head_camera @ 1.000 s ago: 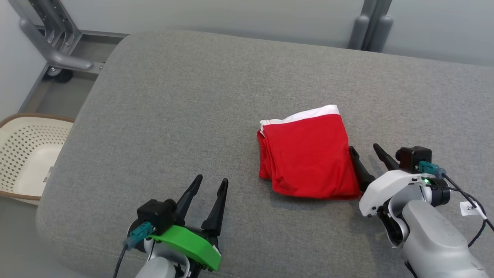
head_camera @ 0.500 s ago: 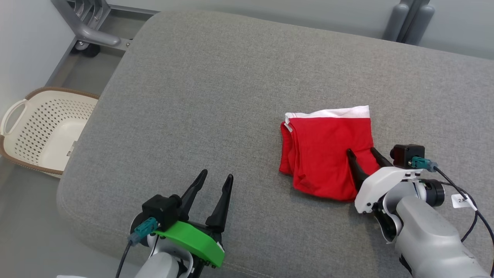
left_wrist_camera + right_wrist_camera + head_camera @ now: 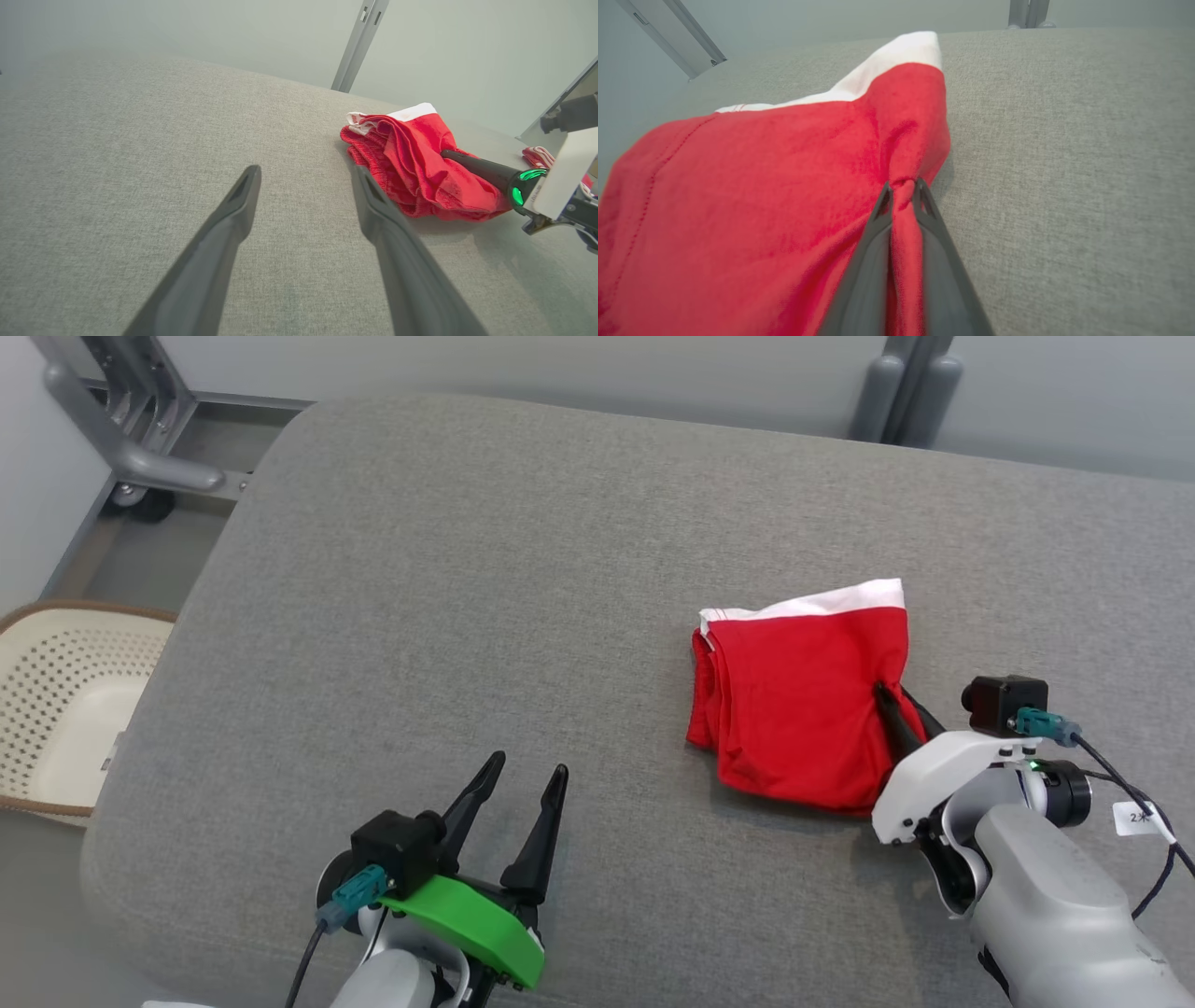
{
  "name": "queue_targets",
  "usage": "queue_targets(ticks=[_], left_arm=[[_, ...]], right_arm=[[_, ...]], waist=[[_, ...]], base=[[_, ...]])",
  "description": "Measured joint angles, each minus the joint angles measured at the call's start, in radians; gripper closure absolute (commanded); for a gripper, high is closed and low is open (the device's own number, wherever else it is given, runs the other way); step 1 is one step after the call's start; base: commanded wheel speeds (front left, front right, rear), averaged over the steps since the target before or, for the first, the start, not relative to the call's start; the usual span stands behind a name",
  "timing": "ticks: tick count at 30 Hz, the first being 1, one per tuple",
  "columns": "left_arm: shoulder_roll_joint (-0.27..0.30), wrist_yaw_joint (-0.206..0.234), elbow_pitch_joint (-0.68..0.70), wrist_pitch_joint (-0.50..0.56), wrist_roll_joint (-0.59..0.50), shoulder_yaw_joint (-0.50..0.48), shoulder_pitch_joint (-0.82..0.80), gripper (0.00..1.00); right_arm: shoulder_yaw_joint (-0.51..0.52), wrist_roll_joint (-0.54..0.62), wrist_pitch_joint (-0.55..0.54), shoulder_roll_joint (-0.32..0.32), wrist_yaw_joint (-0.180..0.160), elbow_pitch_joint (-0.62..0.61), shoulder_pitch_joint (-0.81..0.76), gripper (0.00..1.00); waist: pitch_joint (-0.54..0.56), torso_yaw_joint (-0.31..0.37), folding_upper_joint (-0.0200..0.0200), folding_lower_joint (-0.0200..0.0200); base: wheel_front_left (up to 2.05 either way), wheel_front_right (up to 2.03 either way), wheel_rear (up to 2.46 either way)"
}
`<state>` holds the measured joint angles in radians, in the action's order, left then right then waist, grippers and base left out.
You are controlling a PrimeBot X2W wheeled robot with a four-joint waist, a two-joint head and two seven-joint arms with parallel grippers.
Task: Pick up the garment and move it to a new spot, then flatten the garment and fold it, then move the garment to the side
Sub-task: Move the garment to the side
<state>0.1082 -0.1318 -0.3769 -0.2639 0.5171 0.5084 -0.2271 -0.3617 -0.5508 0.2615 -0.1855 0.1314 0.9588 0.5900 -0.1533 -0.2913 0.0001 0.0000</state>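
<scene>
My left gripper [image 3: 527, 763] has a green cover [image 3: 457, 915], my right gripper [image 3: 889, 691] a white one. Both: long dark fingers [image 3: 537, 840], black camera blocks [image 3: 397, 847], teal connectors [image 3: 353, 889]. White tag [image 3: 1134, 818] by my right wrist.

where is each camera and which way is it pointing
Head: on the head, looking down at the grey cushion and red garment; left gripper and right gripper show.
Left wrist: low over the cushion, facing the garment between its open fingers.
Right wrist: along its fingers, shut on a garment fold.
Shared: all see the garment.
</scene>
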Motion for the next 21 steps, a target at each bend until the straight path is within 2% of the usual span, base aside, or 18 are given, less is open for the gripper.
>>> queue_targets(ticks=[9, 21], left_arm=[[0.006, 0.000, 0.012, 0.000, -0.019, 0.018, 0.002, 0.00], [0.001, 0.000, 0.020, 0.000, -0.039, 0.001, 0.012, 0.00]], right_arm=[[0.062, 0.055, 0.000, 0.007, 0.000, -0.049, -0.082, 1.00], [0.094, 0.080, 0.001, 0.023, 0.000, -0.091, -0.180, 1.00]], waist=[[0.038, 0.123, 0.0000, 0.0000], [0.080, 0.339, 0.0000, 0.0000]], base=[[0.00, 0.00, 0.00], [0.00, 0.00, 0.00]])
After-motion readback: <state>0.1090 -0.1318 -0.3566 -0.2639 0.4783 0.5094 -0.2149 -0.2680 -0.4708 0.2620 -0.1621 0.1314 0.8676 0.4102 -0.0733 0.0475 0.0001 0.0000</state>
